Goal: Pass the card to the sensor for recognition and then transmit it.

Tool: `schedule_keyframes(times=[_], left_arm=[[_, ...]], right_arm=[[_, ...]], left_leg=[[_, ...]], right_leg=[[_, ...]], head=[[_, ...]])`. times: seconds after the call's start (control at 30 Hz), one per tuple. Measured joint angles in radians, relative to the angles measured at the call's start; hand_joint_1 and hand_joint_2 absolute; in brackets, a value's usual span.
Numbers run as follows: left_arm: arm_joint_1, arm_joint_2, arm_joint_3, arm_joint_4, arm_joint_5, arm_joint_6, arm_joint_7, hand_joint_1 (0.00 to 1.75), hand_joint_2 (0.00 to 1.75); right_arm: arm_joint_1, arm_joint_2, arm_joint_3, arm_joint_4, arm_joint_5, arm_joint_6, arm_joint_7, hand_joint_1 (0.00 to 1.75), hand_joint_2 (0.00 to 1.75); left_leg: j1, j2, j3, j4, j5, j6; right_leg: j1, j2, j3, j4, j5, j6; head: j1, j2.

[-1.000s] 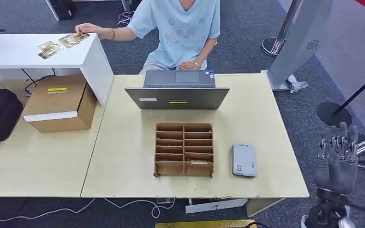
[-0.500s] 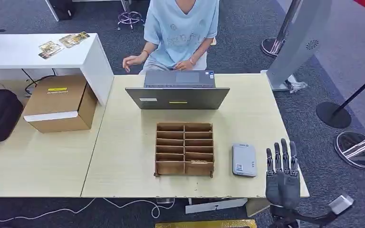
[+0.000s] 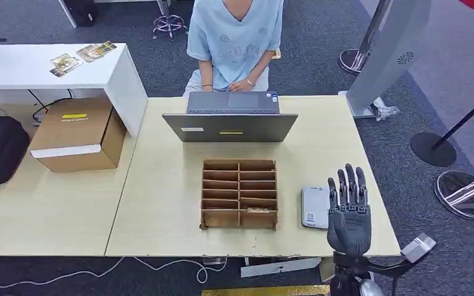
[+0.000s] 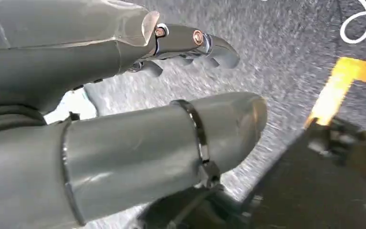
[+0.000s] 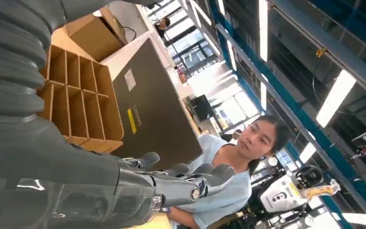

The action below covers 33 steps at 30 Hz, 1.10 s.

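Sensor: you see its right edge hidden behind the right hand.
Cards: too small to read.
Person: head cut off by the frame's top edge.

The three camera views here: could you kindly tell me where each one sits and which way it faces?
Head view: high on the robot, looking forward and down at the table, wooden organizer and grey sensor; the right hand rises, fingers apart.
Left wrist view: behind the left hand, facing the carpeted floor; thumb and fingers show.
Right wrist view: behind the right hand, looking up across the organizer and laptop to a seated person.
Shared: head and right wrist views both show organizer, laptop, person.
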<state>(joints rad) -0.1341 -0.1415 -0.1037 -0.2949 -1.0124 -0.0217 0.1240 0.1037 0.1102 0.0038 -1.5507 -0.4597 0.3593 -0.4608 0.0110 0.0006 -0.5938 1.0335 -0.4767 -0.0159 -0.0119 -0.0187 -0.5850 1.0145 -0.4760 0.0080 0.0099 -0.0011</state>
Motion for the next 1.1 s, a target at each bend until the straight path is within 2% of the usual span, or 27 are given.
schedule_keyframes(times=[0.17, 0.37, 0.47, 0.73, 0.83, 0.87, 0.97, 1.0, 1.03, 1.1], left_arm=[[-0.001, 0.001, 0.008, 0.0, -0.066, 0.0, 0.014, 0.0, 0.0], [0.003, 0.002, 0.008, 0.0, -0.084, 0.012, 0.015, 0.0, 0.0], [0.008, 0.003, 0.001, 0.0, -0.098, 0.018, 0.015, 0.0, 0.0], [0.007, 0.001, -0.013, 0.0, -0.109, 0.023, 0.021, 0.0, 0.0], [0.005, 0.002, -0.013, 0.0, -0.1, 0.022, 0.021, 0.0, 0.0], [0.004, 0.002, -0.013, 0.0, -0.102, 0.023, 0.024, 0.0, 0.0], [0.004, 0.001, -0.013, 0.0, -0.115, 0.026, 0.037, 0.0, 0.0], [0.004, 0.001, -0.013, 0.0, -0.116, 0.026, 0.037, 0.0, 0.0], [0.004, 0.0, -0.013, 0.0, -0.116, 0.025, 0.037, 0.0, 0.0], [0.004, -0.001, -0.013, 0.0, -0.115, 0.019, 0.037, 0.0, 0.0]], right_arm=[[0.001, 0.003, 0.004, -0.005, 0.039, -0.028, -0.013, 0.0, 1.75], [0.01, 0.006, 0.023, -0.017, 0.1, -0.087, -0.031, 0.0, 1.75], [0.011, 0.008, 0.036, -0.033, 0.143, -0.126, -0.048, 0.0, 1.75], [0.015, 0.029, 0.042, -0.12, 0.195, -0.223, -0.033, 0.0, 1.75], [0.024, 0.031, 0.041, -0.149, 0.267, -0.279, -0.032, 0.0, 1.75], [0.025, 0.031, 0.042, -0.156, 0.348, -0.343, -0.026, 0.0, 1.75], [0.03, 0.029, 0.059, -0.164, 0.754, -0.612, 0.016, 0.0, 1.75], [0.033, 0.023, 0.073, -0.165, 0.858, -0.679, 0.033, 0.0, 1.75], [0.036, 0.017, 0.084, -0.165, 0.906, -0.711, 0.048, 0.0, 1.75], [0.049, -0.009, 0.116, -0.163, 1.131, -0.848, 0.144, 0.0, 1.75]], left_leg=[[0.0, 0.0, 0.0, 0.0, 0.0, 0.0], [0.0, 0.0, 0.0, 0.0, 0.0, 0.0], [0.0, 0.0, 0.0, 0.0, 0.0, 0.0], [0.0, 0.0, 0.0, 0.0, 0.0, 0.0], [0.0, 0.0, 0.0, 0.0, 0.0, 0.0], [0.0, 0.0, 0.0, 0.0, 0.0, 0.0], [0.0, 0.0, 0.0, 0.0, 0.0, 0.0], [0.0, 0.0, 0.0, 0.0, 0.0, 0.0], [0.0, 0.0, 0.0, 0.0, 0.0, 0.0], [0.0, 0.0, 0.0, 0.0, 0.0, 0.0]], right_leg=[[0.0, 0.0, 0.0, 0.0, 0.0, 0.0], [0.0, 0.0, 0.0, 0.0, 0.0, 0.0], [0.0, 0.0, 0.0, 0.0, 0.0, 0.0], [0.0, 0.0, 0.0, 0.0, 0.0, 0.0], [0.0, 0.0, 0.0, 0.0, 0.0, 0.0], [0.0, 0.0, 0.0, 0.0, 0.0, 0.0], [0.0, 0.0, 0.0, 0.0, 0.0, 0.0], [0.0, 0.001, 0.0, 0.0, 0.0, 0.0], [0.0, 0.001, 0.0, 0.0, 0.0, 0.0], [0.0, 0.0, 0.0, 0.0, 0.0, 0.0]], head=[[0.0, 0.0], [0.0, 0.0], [0.0, 0.0], [0.0, 0.0], [0.0, 0.0], [0.0, 0.0], [0.0, 0.0], [0.0, 0.0], [0.0, 0.0], [0.0, 0.0]])
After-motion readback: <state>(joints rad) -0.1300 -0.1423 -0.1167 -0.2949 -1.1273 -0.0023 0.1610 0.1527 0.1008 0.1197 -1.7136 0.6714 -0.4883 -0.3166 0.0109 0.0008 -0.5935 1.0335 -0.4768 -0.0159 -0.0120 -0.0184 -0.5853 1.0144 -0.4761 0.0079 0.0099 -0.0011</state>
